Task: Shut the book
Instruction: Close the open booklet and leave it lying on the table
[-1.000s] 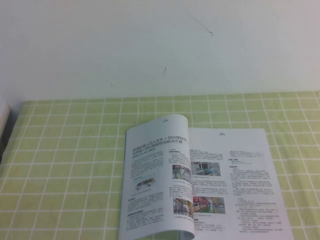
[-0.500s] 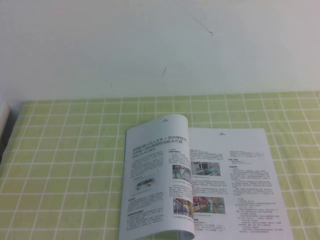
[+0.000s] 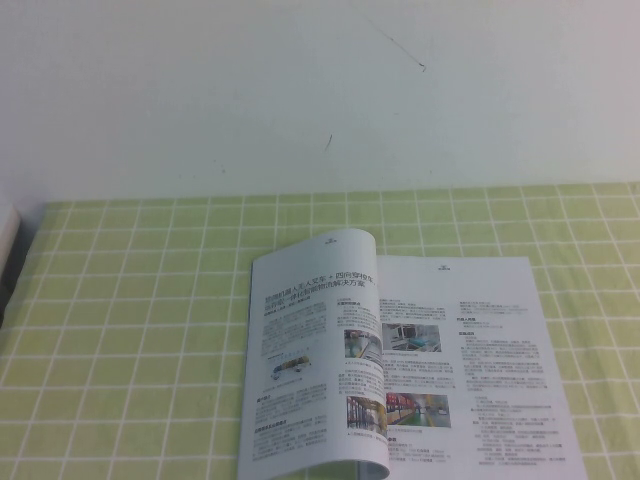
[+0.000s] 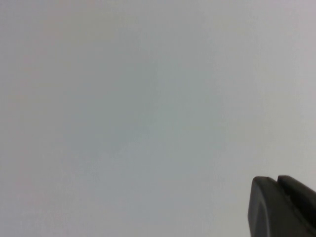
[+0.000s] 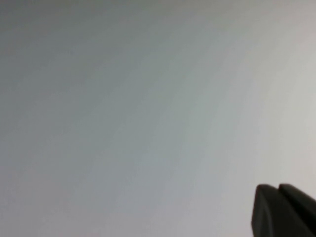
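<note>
Nothing moved: book [image 3: 400,360] open on desk [image 3: 130,330], left page curled. Left gripper [image 4: 284,207], right gripper [image 5: 285,210]: away from book, grasp state cannot be told.

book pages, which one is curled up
The left page, bowing up over the middle; the right page lies flat. The left gripper and right gripper show only in wrist views.

1. The book [image 3: 400,360], lower centre of the high view, is smooth printed paper with a faint sheen.
2. The desk cloth [image 3: 130,330] is matt green-and-white checked fabric.
3. The wall [image 3: 200,100] is matt white.
4. The left gripper [image 4: 284,207] and the right gripper [image 5: 284,210], each at the lower right of its own wrist view, look like dark matt plastic.
</note>
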Controlling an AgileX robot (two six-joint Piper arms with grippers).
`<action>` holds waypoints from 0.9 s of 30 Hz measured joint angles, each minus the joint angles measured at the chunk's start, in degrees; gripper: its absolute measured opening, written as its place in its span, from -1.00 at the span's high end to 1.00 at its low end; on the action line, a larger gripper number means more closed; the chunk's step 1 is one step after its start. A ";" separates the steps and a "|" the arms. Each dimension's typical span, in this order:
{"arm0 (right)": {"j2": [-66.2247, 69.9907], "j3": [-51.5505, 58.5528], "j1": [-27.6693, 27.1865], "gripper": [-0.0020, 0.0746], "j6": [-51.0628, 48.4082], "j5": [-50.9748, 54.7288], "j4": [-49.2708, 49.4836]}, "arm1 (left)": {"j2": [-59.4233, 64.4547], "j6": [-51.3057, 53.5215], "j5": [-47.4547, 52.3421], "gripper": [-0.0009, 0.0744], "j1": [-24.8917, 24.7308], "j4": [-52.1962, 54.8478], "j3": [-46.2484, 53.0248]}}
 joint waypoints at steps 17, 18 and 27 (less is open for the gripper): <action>19.25 -8.64 0.00 0.95 -10.65 49.19 6.92 | 33.05 -12.37 36.75 0.99 -7.10 -0.67 -6.12; 19.50 -8.64 0.00 0.95 -10.65 50.40 9.35 | 33.97 -12.37 36.75 0.99 -7.10 -1.51 -6.12; 31.88 -8.64 0.00 0.95 -23.24 58.37 30.73 | 42.43 -8.68 38.42 0.99 -7.12 -9.52 -6.12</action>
